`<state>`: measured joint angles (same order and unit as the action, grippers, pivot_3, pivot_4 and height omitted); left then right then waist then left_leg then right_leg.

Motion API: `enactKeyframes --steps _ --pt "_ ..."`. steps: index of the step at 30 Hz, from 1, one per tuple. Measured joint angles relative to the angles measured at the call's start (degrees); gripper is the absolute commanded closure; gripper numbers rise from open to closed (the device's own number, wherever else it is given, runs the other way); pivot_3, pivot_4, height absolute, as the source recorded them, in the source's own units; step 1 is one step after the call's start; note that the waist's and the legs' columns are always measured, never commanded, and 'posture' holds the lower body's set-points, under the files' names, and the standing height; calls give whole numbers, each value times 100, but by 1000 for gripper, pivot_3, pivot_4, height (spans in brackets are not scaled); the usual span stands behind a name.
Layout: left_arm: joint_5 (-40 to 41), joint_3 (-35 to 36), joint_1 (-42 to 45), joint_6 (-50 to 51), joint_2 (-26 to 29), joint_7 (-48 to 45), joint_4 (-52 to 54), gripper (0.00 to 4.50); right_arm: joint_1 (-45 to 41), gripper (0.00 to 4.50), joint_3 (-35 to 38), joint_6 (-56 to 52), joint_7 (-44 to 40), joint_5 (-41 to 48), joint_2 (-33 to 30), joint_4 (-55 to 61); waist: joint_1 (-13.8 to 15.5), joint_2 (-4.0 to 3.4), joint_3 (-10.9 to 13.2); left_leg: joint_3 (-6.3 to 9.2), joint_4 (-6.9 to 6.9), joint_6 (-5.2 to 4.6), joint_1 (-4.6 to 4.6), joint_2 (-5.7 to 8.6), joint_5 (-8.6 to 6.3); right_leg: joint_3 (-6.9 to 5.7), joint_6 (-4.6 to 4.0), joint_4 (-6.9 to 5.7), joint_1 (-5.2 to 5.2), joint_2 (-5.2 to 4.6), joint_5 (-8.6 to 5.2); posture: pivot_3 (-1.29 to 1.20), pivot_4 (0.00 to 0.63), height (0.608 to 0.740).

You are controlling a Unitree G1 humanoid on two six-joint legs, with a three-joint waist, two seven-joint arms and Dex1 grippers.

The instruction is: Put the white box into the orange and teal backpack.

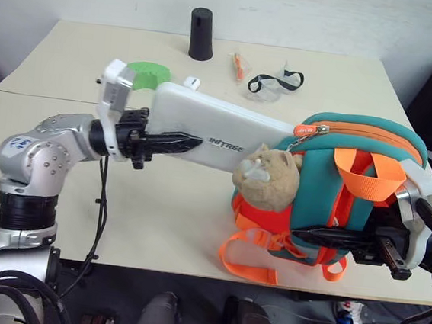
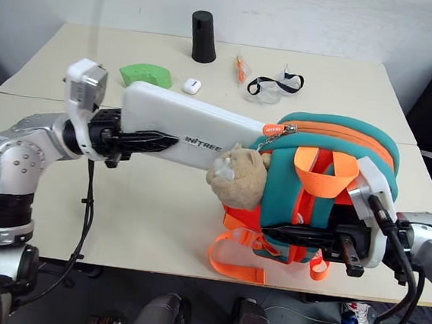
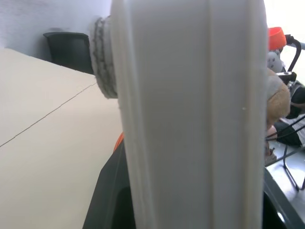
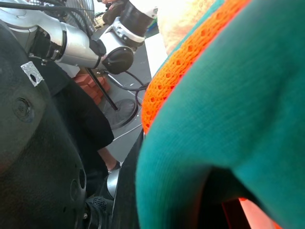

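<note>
**White box at the mouth of the backpack, held above the counter**

The white box [image 1: 204, 126] is a flat, smooth plastic case with rounded corners and dark lettering on its broad face. The orange and teal backpack [image 1: 352, 183] is soft and padded, teal panels edged with an orange zip line, with woven orange straps looping below it and a tan plush toy [image 1: 268, 175] hanging at its front.

The left gripper [image 1: 168, 140] comes in level from the robot's left, its black jaws clamped on the left short end of the box, one finger lying along the lettered face. The box is lifted off the counter [image 1: 70, 171], tilted slightly, and its far end reaches the backpack's zip opening just above the plush toy; whether that end is already inside cannot be told. The right gripper [image 2: 308, 238] comes in from the robot's right, its jaws closed tight on the lower part of the backpack among the straps, holding it upright over the counter's front edge.

The head views give the back of the pale, matte counter: a black tapered cup [image 1: 201, 34], a green object [image 1: 149, 74], a small white earbud case [image 1: 192, 84], clear safety glasses [image 1: 273, 82] and an orange pen-like item [image 1: 239, 65]. The left wrist view shows the box's ribbed side edge close up, and the counter seam beyond. The right wrist view shows knitted teal fabric and orange mesh webbing.
</note>
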<state>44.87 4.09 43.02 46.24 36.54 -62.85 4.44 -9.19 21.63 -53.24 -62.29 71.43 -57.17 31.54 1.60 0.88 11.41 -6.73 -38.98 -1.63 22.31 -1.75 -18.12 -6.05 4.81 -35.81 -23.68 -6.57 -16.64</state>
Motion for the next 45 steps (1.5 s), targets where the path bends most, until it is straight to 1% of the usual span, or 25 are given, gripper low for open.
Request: enactKeyframes --steps 5,11,13,17,22,24,30,32,34,36,37,40,44,45 --pt "-474 -492 119 -536 74 -451 -35 3127 6 4491 -118 58 50 -16 0 5 -28 0 0 -3 0 0 -1 -4 0 0 1 2 -1 3 0 0 150 740" --pt "-676 -509 353 -812 536 -974 -343 3127 31 4491 -129 83 126 -117 0 2 -44 0 0 -2 0 1 -4 -8 0 -1 -2 -1 -2 5 -1 0 150 740" --pt "-706 -520 369 -843 537 -1038 -338 3127 39 4491 -136 83 162 -118 2 2 -30 0 0 -2 0 -1 -3 -6 -1 0 -1 -1 -1 3 -1 0 150 740" --pt "-771 -714 352 -800 128 -810 -216 3127 9 4491 -165 83 211 -115 48 1 1 0 0 4 -6 -8 2 -1 -2 -3 2 2 3 -1 1 0 150 740" --pt "-1104 -1184 230 -796 -865 47 -34 3127 -137 4491 -306 82 319 -106 105 -4 -9 2 1 2 -7 -14 5 0 -3 -1 13 8 5 -2 7 0 150 740" --pt "-1221 -1285 229 -795 -1149 332 -34 3127 -155 4491 -317 82 344 -104 105 -6 -14 2 1 2 -7 -14 4 -1 -3 -1 13 9 4 0 7 0 150 740" --pt "-1518 -1561 235 -783 -1730 833 -79 3127 -189 4491 -333 85 393 -111 139 -22 -18 2 1 1 -8 -14 0 -2 -1 0 13 5 6 1 7 0 150 740" --pt "-1636 -1731 235 -753 -1993 968 -125 3127 -219 4491 -391 92 420 -114 188 -22 -8 2 1 1 -9 -17 1 2 -1 0 14 6 6 0 8 0 150 740" --pt "-1825 -1982 236 -781 -2081 982 -176 3127 -268 4491 -442 92 442 -117 232 -19 -5 2 1 2 -9 -18 1 2 -2 -2 14 10 9 -1 8 0 150 740" --pt "-1962 -2142 236 -820 -2109 982 -291 2402 -271 4500 -533 94 467 -129 274 -19 -8 2 1 2 -9 -18 1 1 -2 -2 14 10 9 -1 8 0 150 740" --pt "-1988 -2146 238 -833 -2110 966 -301 2178 -272 4500 -548 96 481 -144 294 -19 -9 2 1 2 -9 -18 1 1 -2 -2 14 10 8 -1 8 0 150 740" --pt "-1982 -2072 241 -801 -2087 925 -317 1301 -273 4500 -548 120 515 -208 310 -23 -22 1 1 2 -9 -18 0 -1 -1 0 14 9 9 -3 8 0 150 740" --pt "-1781 -1811 240 -672 -1805 710 -237 194 -246 4500 -548 155 553 -254 359 -30 -44 1 1 2 -8 -14 -1 -6 -1 -1 11 6 6 -1 7 0 150 740" --pt "-1724 -1738 238 -633 -1719 662 -188 11 -237 4500 -550 158 565 -266 365 -38 -44 1 1 2 -8 -14 -1 -6 -1 -1 11 5 6 -1 7 0 150 740"
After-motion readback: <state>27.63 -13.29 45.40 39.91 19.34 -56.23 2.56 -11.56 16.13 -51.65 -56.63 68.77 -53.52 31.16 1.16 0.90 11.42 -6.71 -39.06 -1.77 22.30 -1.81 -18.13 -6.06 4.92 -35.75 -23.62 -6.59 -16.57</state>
